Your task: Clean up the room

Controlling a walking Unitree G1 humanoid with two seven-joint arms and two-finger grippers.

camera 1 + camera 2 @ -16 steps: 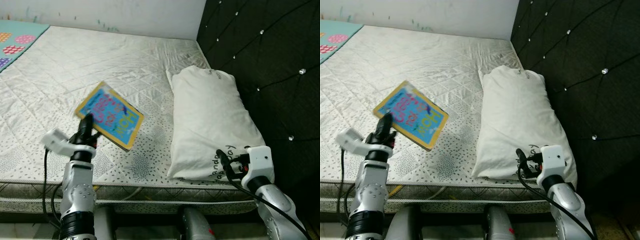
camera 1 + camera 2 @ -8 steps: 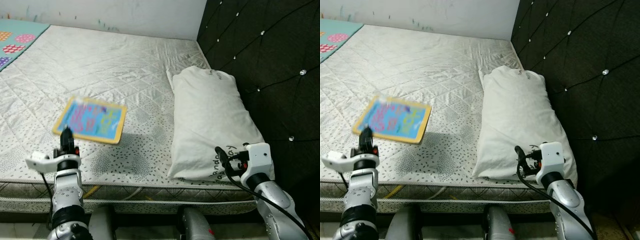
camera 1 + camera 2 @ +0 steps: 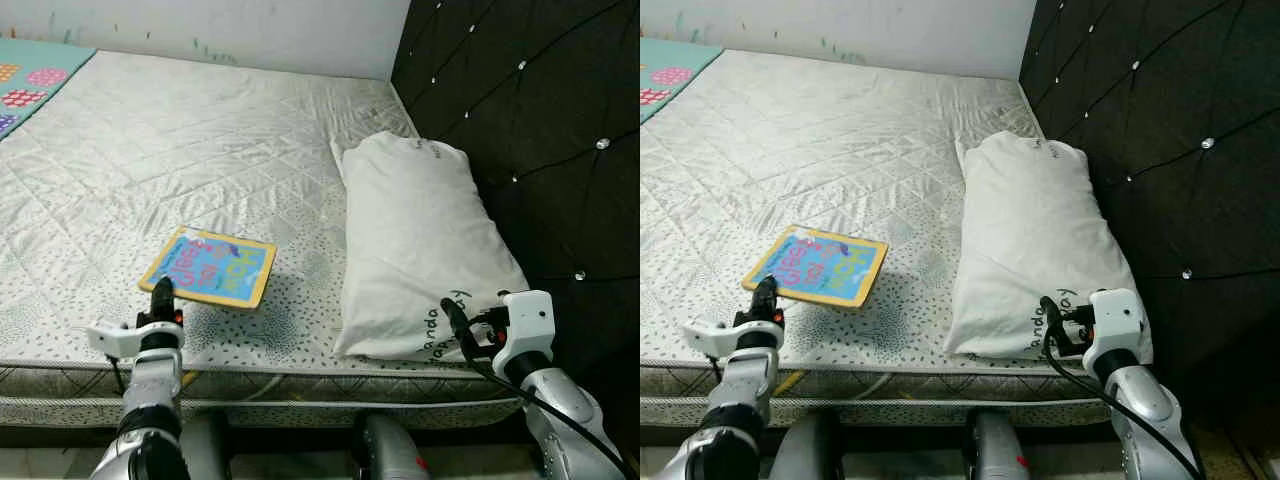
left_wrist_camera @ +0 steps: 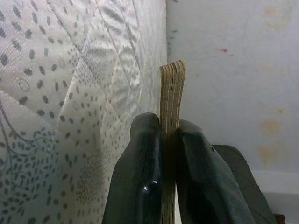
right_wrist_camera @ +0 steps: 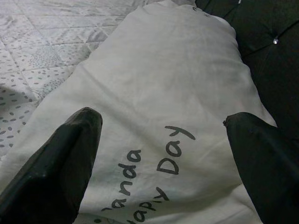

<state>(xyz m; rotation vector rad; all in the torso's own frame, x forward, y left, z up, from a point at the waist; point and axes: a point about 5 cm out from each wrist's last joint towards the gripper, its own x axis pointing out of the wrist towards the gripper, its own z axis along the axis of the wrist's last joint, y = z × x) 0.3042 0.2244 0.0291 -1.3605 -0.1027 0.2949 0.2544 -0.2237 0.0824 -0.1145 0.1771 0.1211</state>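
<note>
Bed with quilted white mattress [image 3: 200, 130], seen from the robot's head at the near edge. A board book [image 3: 208, 267] with a blue cover and yellow border is held in the air above the mattress, near the front edge and well apart from the pillow [image 3: 420, 235]. Left claw [image 3: 162, 293] — fingers closed on the near corner of the book; in the left wrist view the two black fingers [image 4: 145, 172] press from either side on the book's stacked page edges [image 4: 171, 98], with no gap between pad and board. Right claw [image 5: 159, 154] — fingers spread wide apart and gripping nothing, held just in front of the near end of the pillow; the right wrist view looks between the two fingers [image 5: 60, 163] onto the pillow's white cover and its printed black lettering [image 5: 149, 172]. The pillow lies lengthwise along the black tufted headboard [image 3: 540, 120], touching it on the robot's right. A teal patterned mat [image 3: 30, 75] shows at the far left corner, beside the pale wall [image 3: 250, 30]
</note>
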